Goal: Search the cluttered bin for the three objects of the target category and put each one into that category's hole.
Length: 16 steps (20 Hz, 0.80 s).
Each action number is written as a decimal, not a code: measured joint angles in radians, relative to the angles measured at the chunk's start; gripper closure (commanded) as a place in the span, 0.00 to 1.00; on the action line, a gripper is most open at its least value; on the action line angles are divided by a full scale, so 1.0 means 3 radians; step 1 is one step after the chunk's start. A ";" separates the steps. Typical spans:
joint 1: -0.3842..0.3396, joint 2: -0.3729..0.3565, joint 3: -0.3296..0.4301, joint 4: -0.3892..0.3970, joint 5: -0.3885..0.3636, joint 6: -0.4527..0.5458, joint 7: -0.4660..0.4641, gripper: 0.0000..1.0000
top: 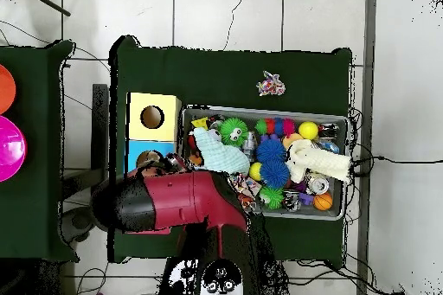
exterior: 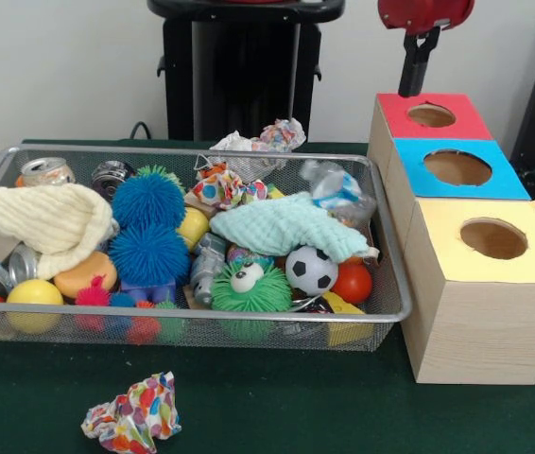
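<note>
- The tool (exterior: 417, 62) is seen hanging above the bin-side edge of the blue-topped box; its fingers are pressed together.
- One crushed clear bottle (exterior: 335, 189) lies in the wire mesh bin (exterior: 388, 248) near the boxes, beside a mint cloth (exterior: 282, 225).
- A crumpled coloured paper (exterior: 133, 413) rests on the green bench (exterior: 343, 407).

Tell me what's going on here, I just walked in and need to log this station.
A Sawyer arm is sorting items from the wire basket into wooden boxes. Right now its gripper hangs above the basket-side edge of the blue-topped box, and nothing can be seen in it. A crushed clear bottle with blue markings lies at the basket's box-side end, among spiky balls, cloths and cans. A crumpled colourful wrapper sits on the table outside the basket.
</note>
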 measured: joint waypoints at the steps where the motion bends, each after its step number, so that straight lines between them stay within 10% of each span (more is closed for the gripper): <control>1: 0.0014 0.0000 -0.0015 -0.0013 0.0020 0.0000 0.0000 1.00; 16: 0.0031 0.0006 -0.0114 -0.0138 0.0212 0.0001 0.0000 1.00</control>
